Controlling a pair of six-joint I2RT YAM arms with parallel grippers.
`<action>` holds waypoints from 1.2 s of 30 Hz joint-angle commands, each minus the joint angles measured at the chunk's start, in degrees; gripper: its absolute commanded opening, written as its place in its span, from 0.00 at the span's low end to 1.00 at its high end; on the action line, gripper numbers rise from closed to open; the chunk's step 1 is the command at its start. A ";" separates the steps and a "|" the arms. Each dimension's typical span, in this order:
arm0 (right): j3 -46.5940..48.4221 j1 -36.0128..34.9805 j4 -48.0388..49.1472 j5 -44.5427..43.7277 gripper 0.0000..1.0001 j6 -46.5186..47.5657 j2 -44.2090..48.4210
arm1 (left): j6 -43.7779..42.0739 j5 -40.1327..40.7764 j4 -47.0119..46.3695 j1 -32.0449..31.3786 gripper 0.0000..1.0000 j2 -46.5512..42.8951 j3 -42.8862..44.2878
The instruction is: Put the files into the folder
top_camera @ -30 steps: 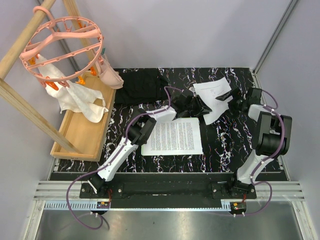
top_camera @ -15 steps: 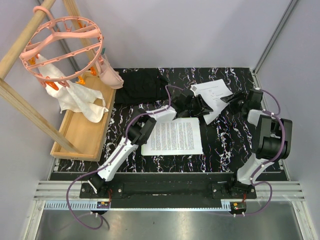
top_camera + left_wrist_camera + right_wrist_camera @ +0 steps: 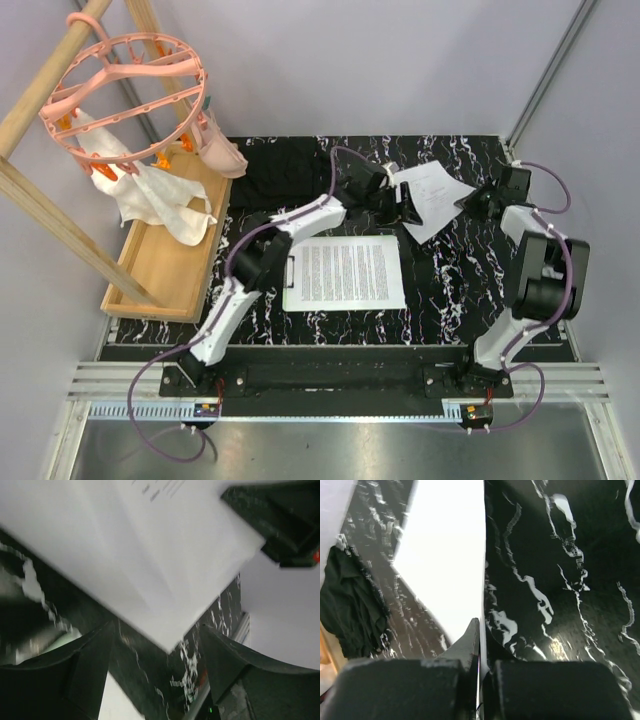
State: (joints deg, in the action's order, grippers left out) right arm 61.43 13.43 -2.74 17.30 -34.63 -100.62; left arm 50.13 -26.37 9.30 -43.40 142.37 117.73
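While right gripper (image 3: 481, 655) pinches the loose sheet (image 3: 432, 192) beyond the folder (image 3: 290, 292), left gripper (image 3: 160, 660) sits spread beside it. Next, I'd say: drag it onto the folder's printed sheet (image 3: 348, 270), edges squared.

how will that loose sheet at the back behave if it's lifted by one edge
Probably floppy: the sheet is thin and the right gripper pinches only one edge, so the far end would likely sag. Likely very light, so it may drag or slide easily over the glossy table rather than resist.
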 commanded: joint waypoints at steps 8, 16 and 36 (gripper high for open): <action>17.12 -15.06 -24.66 0.27 0.00 15.46 21.42 | -19.81 6.50 11.70 6.39 0.77 -54.88 -39.53; 26.37 -36.17 -32.33 11.31 0.00 12.32 22.13 | -18.84 15.27 17.75 14.56 0.79 -84.93 -63.83; -8.26 -26.88 -26.15 31.78 0.00 14.22 25.05 | -18.14 16.00 17.42 17.91 0.81 -87.80 -69.83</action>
State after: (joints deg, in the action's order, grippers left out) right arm 54.19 -15.44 -18.15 53.41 -35.20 -70.91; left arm 32.82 -9.87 31.00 -25.85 52.05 47.86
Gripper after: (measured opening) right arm 0.008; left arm 0.803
